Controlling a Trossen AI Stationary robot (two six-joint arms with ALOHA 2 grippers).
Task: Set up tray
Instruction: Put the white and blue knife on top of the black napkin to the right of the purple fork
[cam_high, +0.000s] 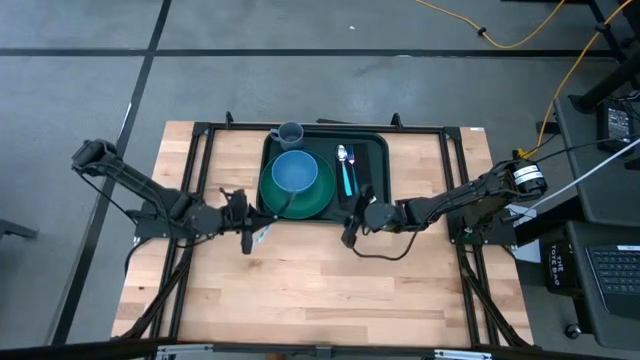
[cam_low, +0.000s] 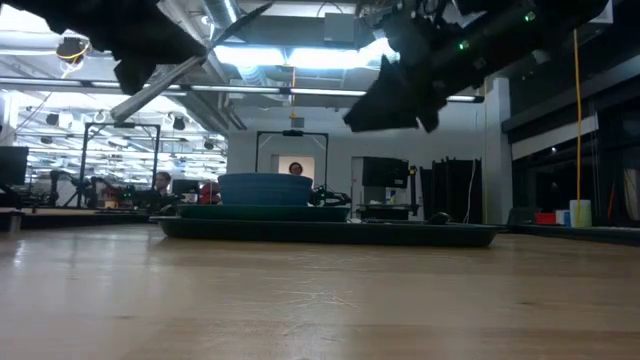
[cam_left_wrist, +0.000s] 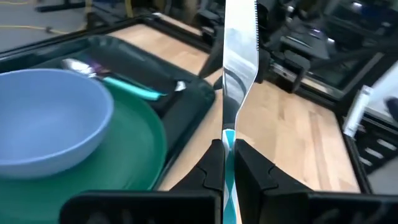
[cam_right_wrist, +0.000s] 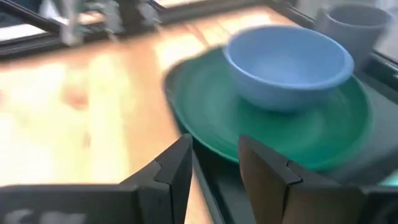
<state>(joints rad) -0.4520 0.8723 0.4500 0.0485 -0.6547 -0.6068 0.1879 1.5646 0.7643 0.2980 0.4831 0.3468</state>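
**Knife in left gripper, beside tray**

Nearest the left wrist camera: left gripper, fingers clamped on a knife by its teal handle, serrated blade standing out past the fingertips. Hovering above the table, just off the tray's left edge.

Tray flat at the table's far edge, midway along it. Inside: plate on the left part, bowl on the plate, cup in the far left corner. Spoon and fork, teal-handled, side by side on a black napkin in the right part.

Right gripper above the table at the tray's near right corner, fingers partly apart, holding nothing, raised clear of the wood in the low view.
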